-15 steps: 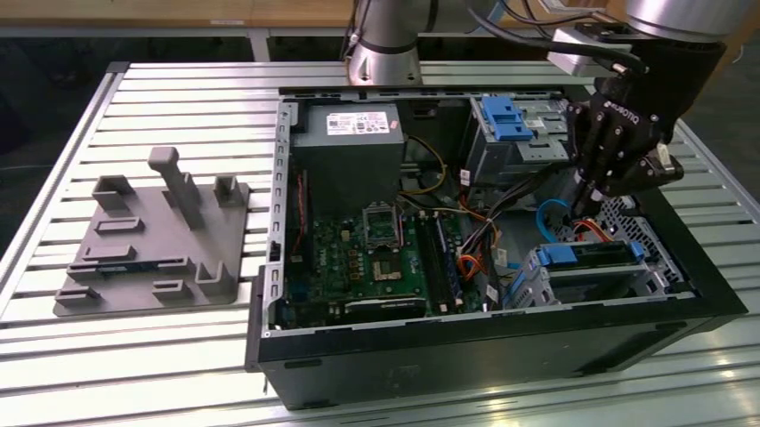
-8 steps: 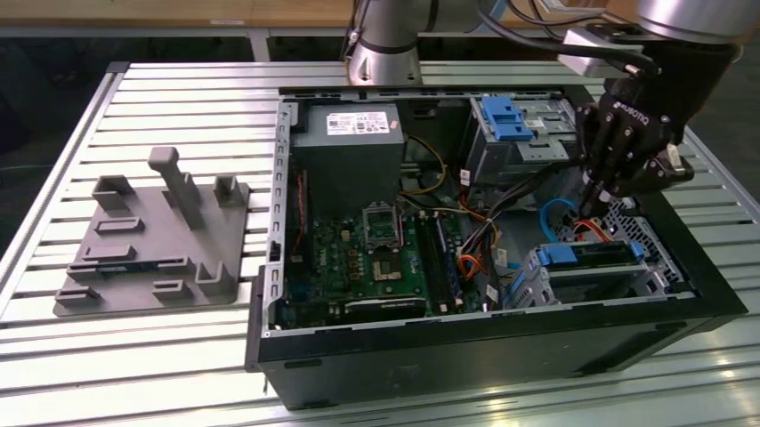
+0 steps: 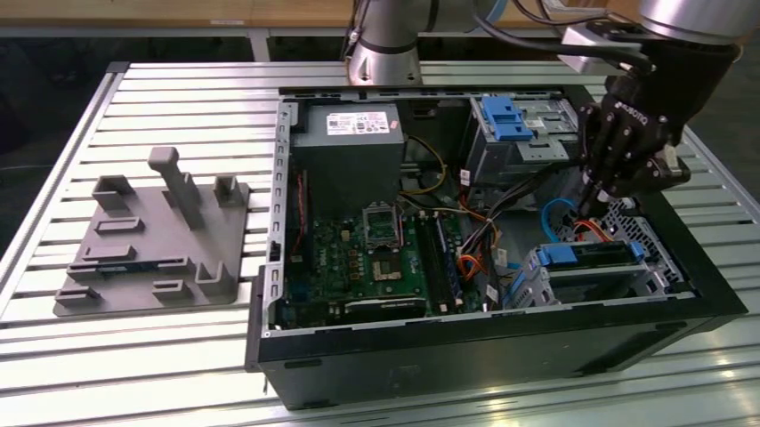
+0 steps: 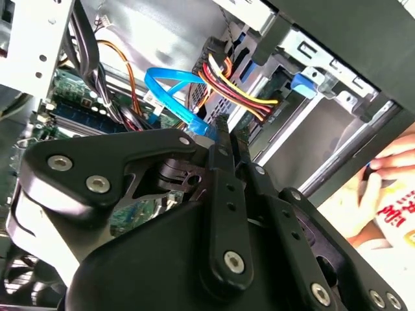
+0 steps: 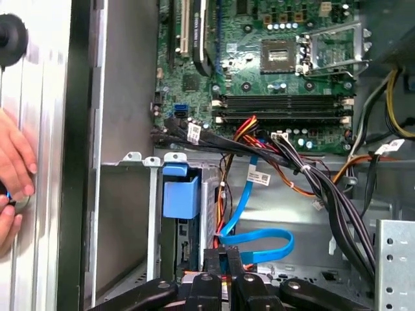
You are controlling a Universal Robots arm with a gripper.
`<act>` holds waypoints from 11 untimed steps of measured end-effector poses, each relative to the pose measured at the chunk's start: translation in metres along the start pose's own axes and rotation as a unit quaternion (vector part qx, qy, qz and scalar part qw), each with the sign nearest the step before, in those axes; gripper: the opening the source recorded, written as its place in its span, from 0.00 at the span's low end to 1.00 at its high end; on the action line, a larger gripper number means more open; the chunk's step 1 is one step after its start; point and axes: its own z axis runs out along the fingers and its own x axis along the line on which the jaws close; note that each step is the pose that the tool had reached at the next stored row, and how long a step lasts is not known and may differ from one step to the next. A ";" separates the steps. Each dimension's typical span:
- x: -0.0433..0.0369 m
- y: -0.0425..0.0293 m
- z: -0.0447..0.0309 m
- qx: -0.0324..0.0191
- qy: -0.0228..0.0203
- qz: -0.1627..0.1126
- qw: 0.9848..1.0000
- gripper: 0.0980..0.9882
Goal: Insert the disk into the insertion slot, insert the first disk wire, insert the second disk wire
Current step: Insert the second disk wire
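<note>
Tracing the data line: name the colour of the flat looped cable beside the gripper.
Bright blue; the flat looped cable shows best in the first wrist view, just beyond the gripper.

Little print is coming through clearly enough to read. In the exterior view, a white label [image 3: 362, 123] with small dark lines and a red patch is sitting on top of the grey power supply [image 3: 347, 165], and short white lettering, 'ROBOTIQ', is showing on the black body of the gripper [image 3: 594, 200]. In the first wrist view, small white tags [image 5: 194, 133] are hanging on the black cables [image 5: 324, 188] (their printing is too fine to make out). In the second wrist view, red characters [image 4: 395, 210] are showing on a white surface outside the case.
</note>
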 end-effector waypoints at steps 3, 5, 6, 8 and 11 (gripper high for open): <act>0.0000 0.0000 0.0002 -0.003 -0.001 0.018 1.000 0.07; 0.0003 -0.0003 0.0003 -0.005 -0.001 0.025 1.000 0.07; 0.0007 -0.0015 0.0004 -0.005 -0.002 0.026 1.000 0.07; 0.0020 -0.0044 0.0005 -0.005 -0.003 0.026 1.000 0.07; 0.0058 -0.0053 0.0015 -0.005 -0.005 0.025 1.000 0.07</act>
